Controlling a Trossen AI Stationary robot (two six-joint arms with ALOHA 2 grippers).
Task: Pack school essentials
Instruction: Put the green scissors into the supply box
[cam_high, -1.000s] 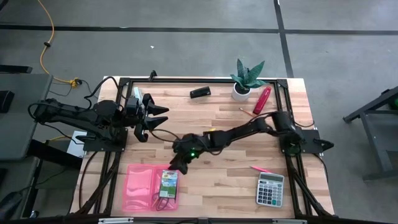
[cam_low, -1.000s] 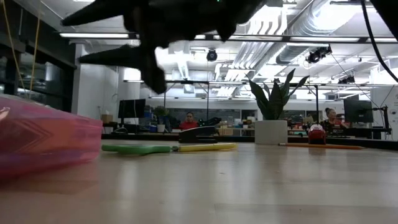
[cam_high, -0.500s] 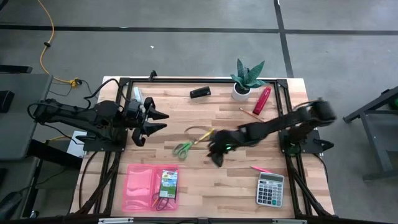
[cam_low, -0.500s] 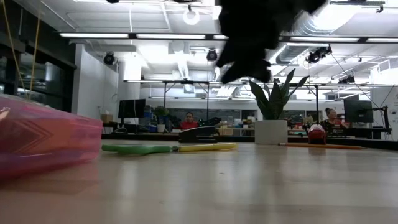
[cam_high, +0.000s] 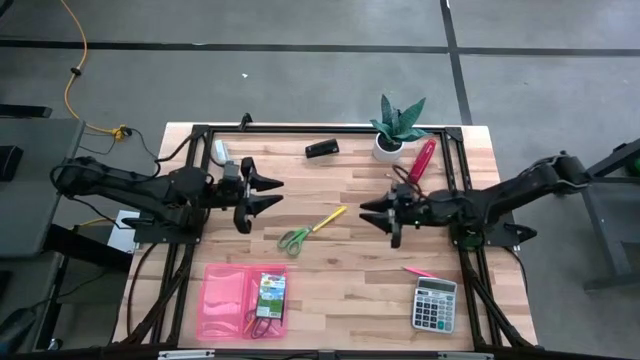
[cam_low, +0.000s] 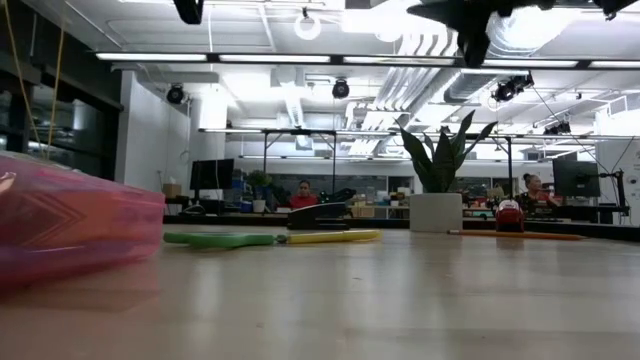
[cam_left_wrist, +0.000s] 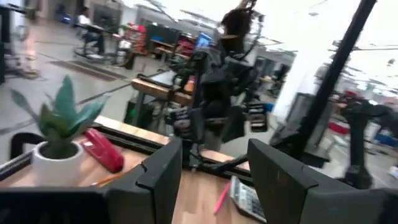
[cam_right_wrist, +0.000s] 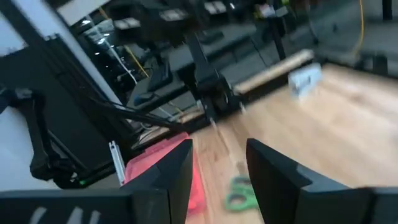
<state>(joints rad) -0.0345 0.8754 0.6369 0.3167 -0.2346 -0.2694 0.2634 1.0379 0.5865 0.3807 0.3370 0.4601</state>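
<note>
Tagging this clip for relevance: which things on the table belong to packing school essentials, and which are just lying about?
Job:
green-handled scissors
pink pouch
small box in the pouch
pink pencil
orange pencil

Lying about:
calculator
potted plant
red oblong object
black object

Four cameras on one worktop (cam_high: 380, 270)

One looks straight down from above; one sits at surface level facing the room. Each wrist camera looks forward across the wood. All share the green-handled scissors (cam_high: 296, 238), except the left wrist.
</note>
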